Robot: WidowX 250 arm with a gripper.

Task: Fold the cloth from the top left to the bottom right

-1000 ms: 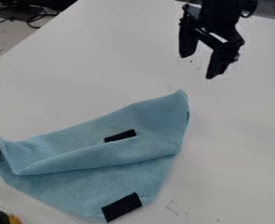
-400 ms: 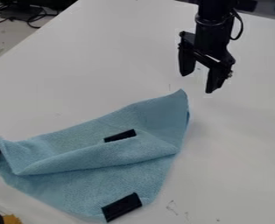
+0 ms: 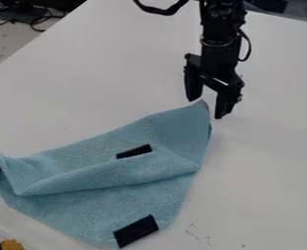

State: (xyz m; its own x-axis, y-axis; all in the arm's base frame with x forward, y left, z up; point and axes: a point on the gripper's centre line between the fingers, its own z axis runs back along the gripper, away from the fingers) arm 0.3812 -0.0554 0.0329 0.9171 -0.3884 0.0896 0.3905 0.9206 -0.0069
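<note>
On my feed, a smooth white surface (image 3: 274, 161) ran diagonally back to its far edge. Past its left edge I saw tangled cables (image 3: 35, 20), mostly black with a bit of red. Small dark marks (image 3: 194, 231) stood on the surface toward its near edge, too faint for me to read. A yellow-orange object (image 3: 12, 245), which I couldn't identify, showed by the near left edge. The blue woven cloth (image 3: 110, 217) lay across the near left part of the surface, a raised fold crossing its middle and black patches (image 3: 136, 231) on it. I had the gripper (image 3: 207, 108) at the cloth's far right corner, fingers (image 3: 193, 89) parted and holding nothing; I couldn't tell whether they touched the fabric.
</note>
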